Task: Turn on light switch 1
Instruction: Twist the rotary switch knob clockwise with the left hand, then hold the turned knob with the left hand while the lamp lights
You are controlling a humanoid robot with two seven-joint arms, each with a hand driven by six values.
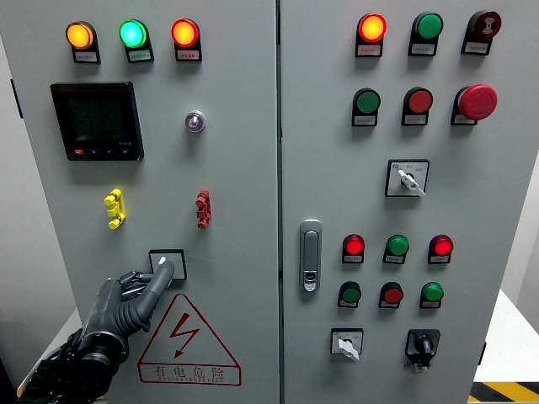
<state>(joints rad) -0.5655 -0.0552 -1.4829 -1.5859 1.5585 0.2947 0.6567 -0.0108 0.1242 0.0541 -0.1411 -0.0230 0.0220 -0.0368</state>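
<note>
Left hand [135, 299] comes up from 7 o'clock, index finger [160, 276] out, others curled, holding nothing; tip touching the rotary switch [167, 263] at 11 o'clock of the warning triangle [187, 337]. Contact made; whether it's turned can't tell.

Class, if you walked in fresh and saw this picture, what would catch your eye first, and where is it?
Probably the lit lamps glowing orange, green and red across the top left door. Next, the left hand at lower left, one finger stretched up to the switch above the red warning triangle. The red mushroom button sits at upper right.
</note>
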